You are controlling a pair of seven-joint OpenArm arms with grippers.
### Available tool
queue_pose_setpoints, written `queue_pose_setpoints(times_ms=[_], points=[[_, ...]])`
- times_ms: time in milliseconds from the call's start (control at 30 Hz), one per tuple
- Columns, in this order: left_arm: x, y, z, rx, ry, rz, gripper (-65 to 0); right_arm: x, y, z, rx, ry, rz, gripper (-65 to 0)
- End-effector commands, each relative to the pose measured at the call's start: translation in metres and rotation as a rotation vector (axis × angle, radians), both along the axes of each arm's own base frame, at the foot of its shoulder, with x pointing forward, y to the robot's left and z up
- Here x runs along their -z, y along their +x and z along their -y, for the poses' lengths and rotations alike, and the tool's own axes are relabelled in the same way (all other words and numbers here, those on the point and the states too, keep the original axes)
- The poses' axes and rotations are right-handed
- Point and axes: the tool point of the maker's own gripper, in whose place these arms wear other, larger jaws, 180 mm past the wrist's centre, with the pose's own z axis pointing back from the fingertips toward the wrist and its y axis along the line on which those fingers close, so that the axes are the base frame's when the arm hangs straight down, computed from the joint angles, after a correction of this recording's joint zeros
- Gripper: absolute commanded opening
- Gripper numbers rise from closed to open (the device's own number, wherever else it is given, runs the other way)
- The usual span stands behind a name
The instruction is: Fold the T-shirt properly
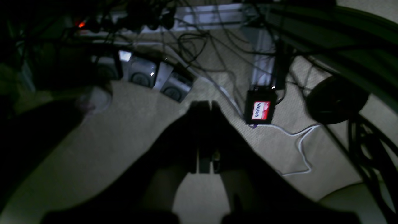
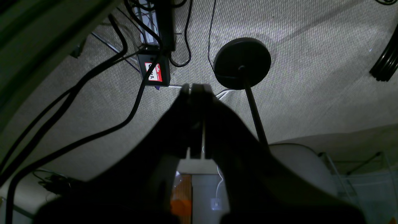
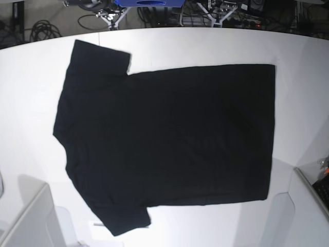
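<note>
The black T-shirt [image 3: 169, 134] lies spread flat on the white table [image 3: 31, 77] in the base view. Its sleeves point to the upper left and lower left, and its straight hem is on the right. Both grippers show at the top of that view. In the left wrist view my left gripper [image 1: 205, 104] is shut with nothing between its fingers, hanging over carpet floor away from the shirt. In the right wrist view my right gripper [image 2: 196, 87] is also shut and empty, likewise over the floor. The T-shirt is out of both wrist views.
Pale objects sit at the table's lower left [image 3: 28, 221] and lower right [image 3: 303, 211]. On the carpet lie many cables [image 2: 93, 74], a black box with a red-and-white label [image 1: 260, 107], and a round black stand base [image 2: 242, 62]. More cables and gear lie beyond the table's far edge [image 3: 216, 10].
</note>
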Motion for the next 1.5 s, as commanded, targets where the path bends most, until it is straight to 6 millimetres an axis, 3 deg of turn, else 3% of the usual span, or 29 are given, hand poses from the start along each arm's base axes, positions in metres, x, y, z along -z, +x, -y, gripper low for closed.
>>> queue_pose_setpoints(times_ms=[0, 67, 167, 233, 300, 367, 500, 600, 733, 800, 967, 1133, 1233, 1467], points=[[0.0, 0.001, -0.004, 0.001, 0.009, 0.003, -64.7, 0.0, -0.002, 0.001, 0.002, -0.003, -0.007, -56.6], [0.0, 0.001, -0.006, -0.012, 0.011, 0.003, -64.5, 0.0, -0.004, 0.001, 0.005, -0.003, -0.009, -44.0], [-0.001, 0.0, -0.01, -0.011, 0.016, 0.001, -64.5, -0.001, -0.016, 0.001, -0.001, -0.003, -0.024, -20.1], [-0.001, -0.006, -0.01, -0.014, 0.016, -0.006, -64.5, -0.001, -0.018, 0.001, -0.003, -0.001, -0.017, -16.1], [-0.001, -0.009, -0.01, -0.015, 0.016, -0.009, -64.5, -0.001, -0.021, 0.0, -0.003, 0.0, -0.007, -21.3], [-0.001, -0.01, -0.01, -0.015, 0.016, -0.011, -64.5, -0.001, -0.022, 0.0, -0.003, 0.0, 0.009, -31.7], [-0.001, -0.01, -0.01, -0.015, 0.016, -0.011, -64.0, -0.002, -0.027, 0.0, 0.004, 0.0, 0.021, -65.0], [-0.001, -0.011, -0.01, -0.016, 0.016, -0.015, -55.0, -0.002, -0.028, 0.0, 0.004, 0.0, 0.019, -65.0], [-0.001, -0.014, -0.01, -0.016, 0.016, -0.02, -37.2, -0.002, -0.028, 0.0, 0.004, 0.0, 0.018, -65.0], [-0.001, -0.013, -0.01, -0.014, 0.016, -0.019, -35.2, -0.002, -0.031, 0.0, 0.002, 0.0, 0.013, -65.0], [-0.001, -0.016, -0.01, -0.014, 0.016, -0.023, -43.6, -0.002, -0.032, 0.0, -0.004, 0.0, 0.013, -65.0], [-0.002, -0.019, -0.011, -0.013, 0.018, -0.023, -65.0, -0.002, -0.033, 0.001, -0.005, -0.001, 0.007, -65.0], [-0.002, -0.031, -0.011, -0.013, 0.018, -0.039, -65.0, -0.002, -0.033, 0.001, -0.005, -0.001, 0.007, -65.0], [-0.002, -0.032, -0.012, -0.013, 0.019, -0.04, -65.0, -0.002, -0.032, 0.001, -0.005, -0.001, 0.012, -65.0]])
